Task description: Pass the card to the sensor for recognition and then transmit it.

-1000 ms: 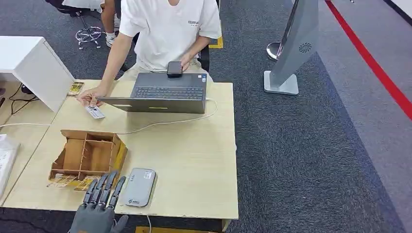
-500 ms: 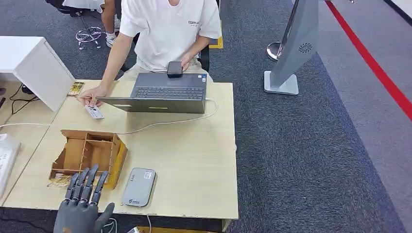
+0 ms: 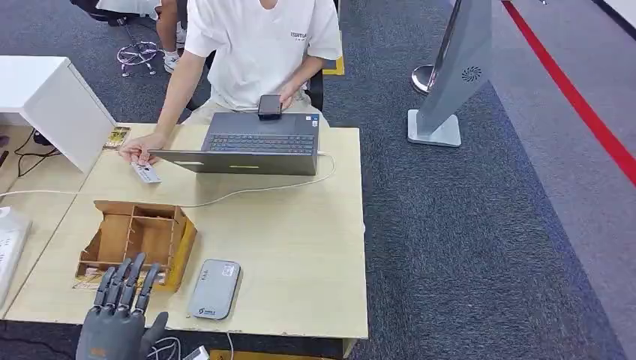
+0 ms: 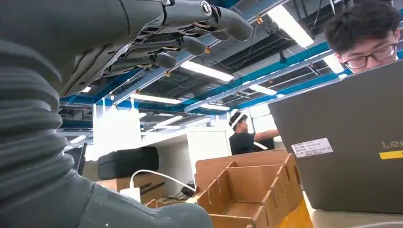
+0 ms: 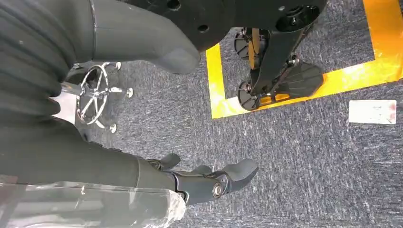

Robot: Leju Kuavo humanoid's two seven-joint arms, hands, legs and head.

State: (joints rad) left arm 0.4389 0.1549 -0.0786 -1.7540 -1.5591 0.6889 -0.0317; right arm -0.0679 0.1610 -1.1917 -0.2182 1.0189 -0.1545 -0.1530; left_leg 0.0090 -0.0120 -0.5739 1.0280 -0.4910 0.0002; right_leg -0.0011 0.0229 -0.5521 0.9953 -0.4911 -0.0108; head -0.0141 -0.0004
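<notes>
The grey card reader lies flat near the table's front edge. To its left stands an open cardboard divider box, with yellowish cards lying at its front left corner. My left hand hovers at the front edge just before those cards, fingers spread, holding nothing. In the left wrist view its fingers reach out above the box. My right hand hangs over the carpet with nothing in it. At the far left a person's hand rests on a white card.
A person sits behind an open laptop, holding a phone. A white cable runs across the table. A white box stands at the back left. A white card lies on the floor.
My left hand has moved left and slightly forward, from beside the card reader to in front of the box's left corner. The person's hand barely shifted.
</notes>
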